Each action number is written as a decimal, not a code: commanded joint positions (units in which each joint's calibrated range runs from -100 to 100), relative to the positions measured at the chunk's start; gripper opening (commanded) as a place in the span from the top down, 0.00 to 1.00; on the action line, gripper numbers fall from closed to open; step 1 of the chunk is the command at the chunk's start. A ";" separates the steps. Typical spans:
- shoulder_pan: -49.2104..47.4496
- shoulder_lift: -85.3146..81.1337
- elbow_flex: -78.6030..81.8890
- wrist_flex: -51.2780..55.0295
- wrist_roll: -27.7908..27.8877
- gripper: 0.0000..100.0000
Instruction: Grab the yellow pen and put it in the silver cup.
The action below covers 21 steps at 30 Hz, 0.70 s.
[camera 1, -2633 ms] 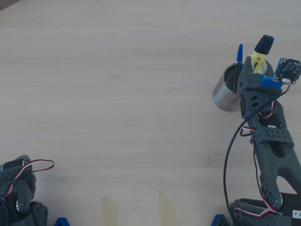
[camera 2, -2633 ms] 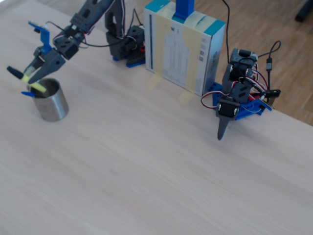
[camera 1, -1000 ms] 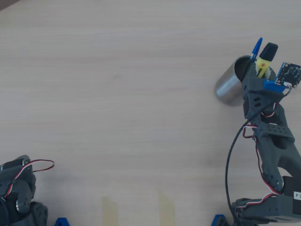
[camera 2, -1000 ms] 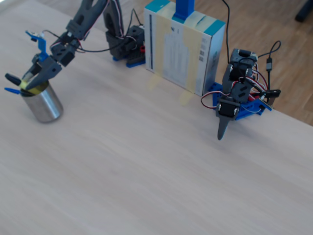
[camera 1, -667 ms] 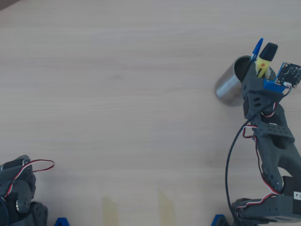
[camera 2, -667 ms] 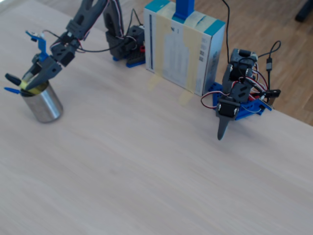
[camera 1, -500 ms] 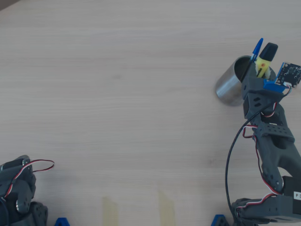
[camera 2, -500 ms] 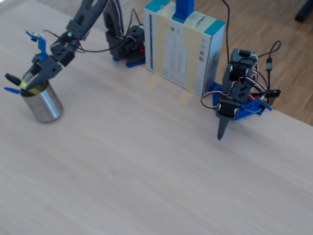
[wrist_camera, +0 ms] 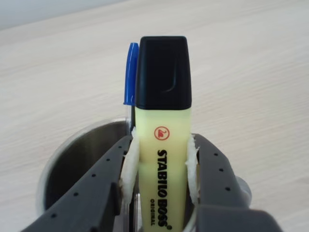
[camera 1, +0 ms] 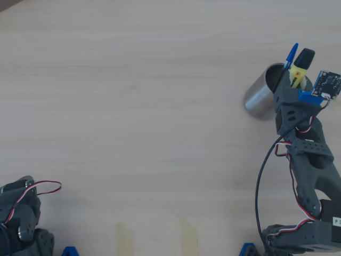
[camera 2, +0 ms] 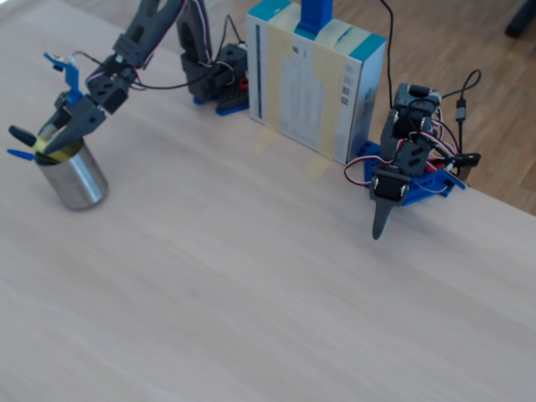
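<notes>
The yellow pen, a chunky highlighter with a black cap, stands tilted with its lower end inside the mouth of the silver cup. My gripper is shut on its barrel, both padded fingers pressing the sides just above the cup's rim. In the overhead view the pen pokes out past the gripper at the far right. The fixed view shows the gripper over the cup at the left, with the pen's cap sticking out.
A thin blue pen leans in the same cup. A second, idle arm sits by a white and blue box; its base shows at the overhead view's bottom left. Two tape strips mark the near edge.
Compared with 2.6 s ago, the gripper with the pen sits lower and farther out, and the cup has shifted with it. Nothing has moved in the last second.
</notes>
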 commanded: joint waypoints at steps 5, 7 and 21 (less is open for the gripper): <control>-0.18 -0.21 -0.49 0.54 -0.42 0.88; -0.18 -0.38 -0.49 0.54 -0.42 0.88; -0.70 -0.63 -0.49 0.54 -0.16 0.88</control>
